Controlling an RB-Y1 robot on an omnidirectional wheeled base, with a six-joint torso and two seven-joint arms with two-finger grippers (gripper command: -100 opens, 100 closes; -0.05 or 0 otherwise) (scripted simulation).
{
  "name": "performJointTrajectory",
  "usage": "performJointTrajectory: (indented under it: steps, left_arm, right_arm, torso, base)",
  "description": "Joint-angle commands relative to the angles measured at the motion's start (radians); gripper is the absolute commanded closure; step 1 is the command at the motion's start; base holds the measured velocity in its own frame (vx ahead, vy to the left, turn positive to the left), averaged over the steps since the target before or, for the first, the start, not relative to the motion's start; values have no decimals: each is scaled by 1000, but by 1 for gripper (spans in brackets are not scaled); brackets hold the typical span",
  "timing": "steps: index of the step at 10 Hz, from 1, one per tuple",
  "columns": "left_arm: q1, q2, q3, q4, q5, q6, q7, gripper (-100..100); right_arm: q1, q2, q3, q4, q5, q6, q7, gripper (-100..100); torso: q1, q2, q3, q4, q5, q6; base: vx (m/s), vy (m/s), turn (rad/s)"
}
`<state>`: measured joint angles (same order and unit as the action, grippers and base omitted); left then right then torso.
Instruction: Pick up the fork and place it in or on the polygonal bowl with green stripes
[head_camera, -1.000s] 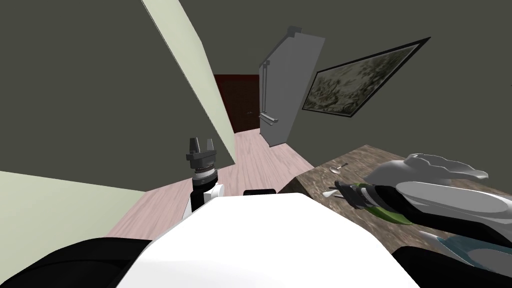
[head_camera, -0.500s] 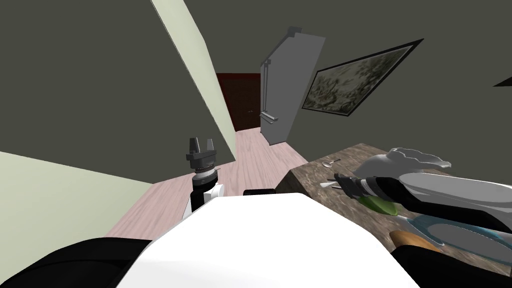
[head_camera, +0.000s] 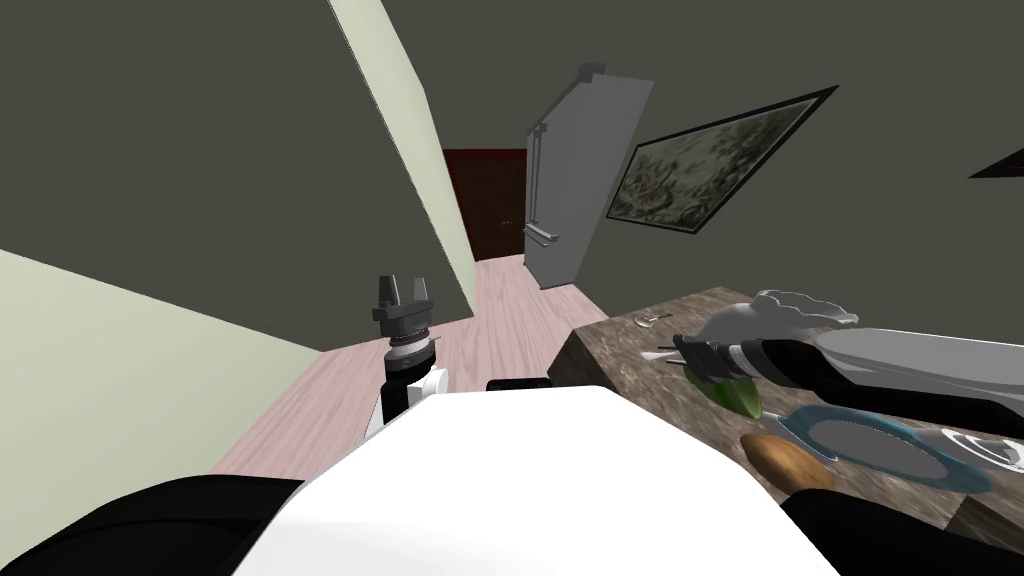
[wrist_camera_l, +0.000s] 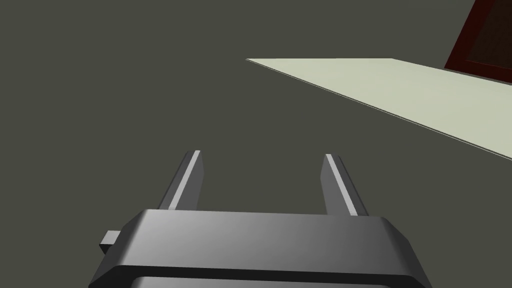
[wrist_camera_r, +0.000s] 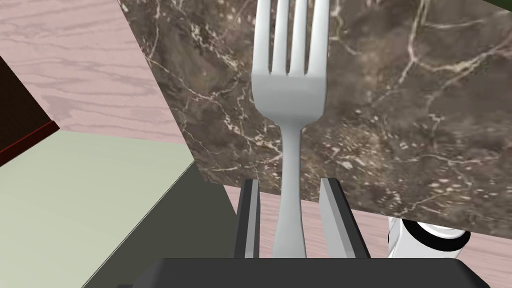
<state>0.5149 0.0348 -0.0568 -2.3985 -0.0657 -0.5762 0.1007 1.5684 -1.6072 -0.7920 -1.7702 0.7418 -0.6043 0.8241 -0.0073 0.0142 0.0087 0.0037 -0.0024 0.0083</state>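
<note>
Robot has swung toward the tabletop (head_camera: 615, 365). The head view has slid, and more of the tabletop shows now, incl. a blue plate (head_camera: 870, 448). Right gripper (head_camera: 686, 352) keeps its load, jaws pinching the fork (wrist_camera_r: 290, 95) by the handle, tines out over the tabletop edge. Pickup looks done; placing remains. Head view puts the bowl (head_camera: 738, 398), green, just under that wrist; the wrist view gives the grip itself. Left gripper (wrist_camera_l: 260, 156) idle, jaws spread.
</note>
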Motion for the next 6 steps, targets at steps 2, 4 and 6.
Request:
performJointTrajectory:
  steps: [2, 4, 6]
  left_arm:
    - [0, 0, 0, 0, 0, 0, 0, 0]
    - [0, 0, 0, 0, 0, 0, 0, 0]
    - [0, 0, 0, 0, 0, 0, 0, 0]
  right_arm:
    - [-6, 1, -40, 42, -14, -51, -13, 100]
    - [-15, 0, -60, 84, -27, -93, -15, 100]
    - [-23, -2, -74, 128, -38, -134, -15, 100]
  torso:
    - [-1, 0, 0, 0, 0, 0]
    - [-4, -1, -1, -1, -1, 0]
    - [-2, -2, -1, -1, -1, 1]
  base:
    - [-124, -76, 113]
    - [-109, -80, 132]
    - [-92, -43, 114]
